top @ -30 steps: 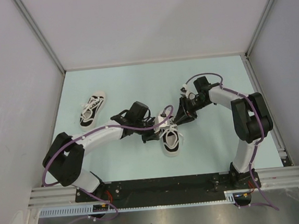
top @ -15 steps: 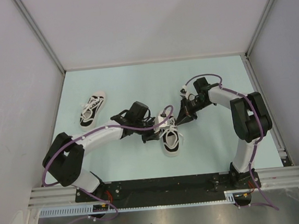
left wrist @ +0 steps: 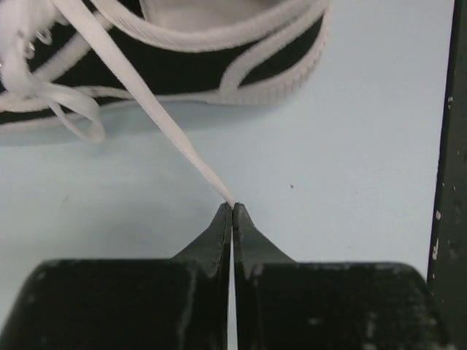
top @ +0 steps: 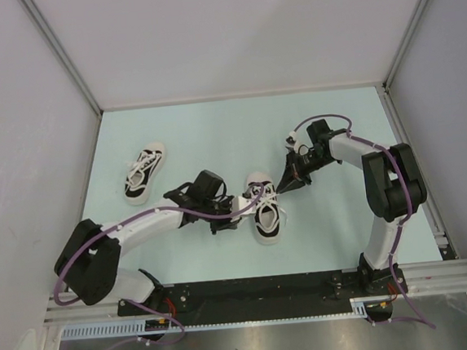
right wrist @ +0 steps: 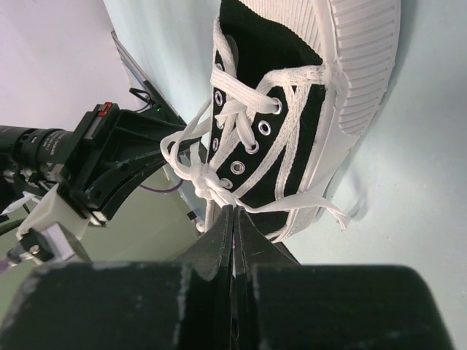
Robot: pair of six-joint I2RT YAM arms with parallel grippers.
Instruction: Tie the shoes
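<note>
1. Well left of the middle shoe point(top: 266, 215) and farther back, the other shoe point(top: 145, 172) lies on the pale table point(top: 335, 117). It is too small in the overhead view to tell whether its laces are tied.
2. Just left of the middle shoe, the left gripper point(left wrist: 232, 211) is clenched on a taut lace point(left wrist: 146, 109). The lace runs straight from the gripper's tips up to that shoe's eyelets.
3. The middle shoe rests sole-down, its toe away from the arm bases, and its opening shows pale lining. The left wrist view cuts it off at the top edge.
4. Just right of the middle shoe and slightly behind it, the right gripper point(right wrist: 233, 213) is pinched closed on a second lace point(right wrist: 211, 188) beside the tangle of crossed laces. Its fingers leave the shoe's heel end in view.
</note>
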